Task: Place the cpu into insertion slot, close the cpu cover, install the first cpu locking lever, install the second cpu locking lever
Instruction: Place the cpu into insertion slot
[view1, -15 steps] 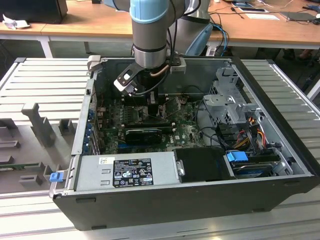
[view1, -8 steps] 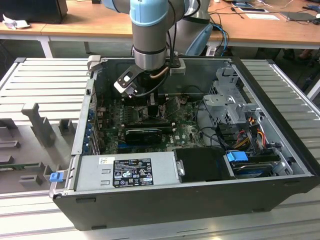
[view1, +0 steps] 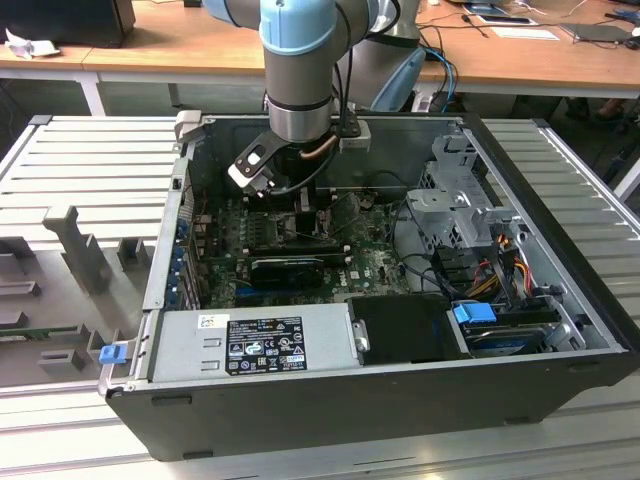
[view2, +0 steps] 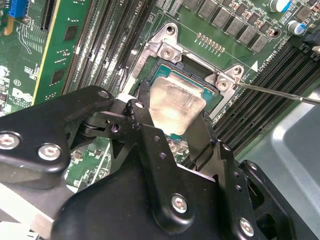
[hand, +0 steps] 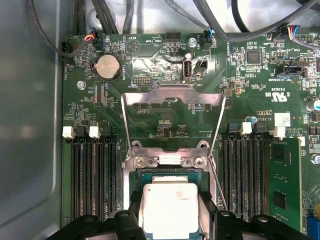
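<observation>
The gripper (view2: 172, 119) pinches the cpu (hand: 170, 202) by two opposite edges, at the insertion slot (view2: 197, 80). The cpu cover (hand: 172, 95) stands open. The gripper hides the cpu's near edge; whether it is seated is unclear.

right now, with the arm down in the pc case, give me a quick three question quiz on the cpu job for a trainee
1. True or false: the cpu cover lies closed over the insertion slot.
2. What holds the cpu by two opposite edges? A) the fingers of the gripper B) a person's hand C) a plastic clip
3. Fill in: in the exterior view, the drive cage sits on that view's ____ side of the computer case.
Key: 1 false, the cover stands open; 2 A; 3 right.
</observation>
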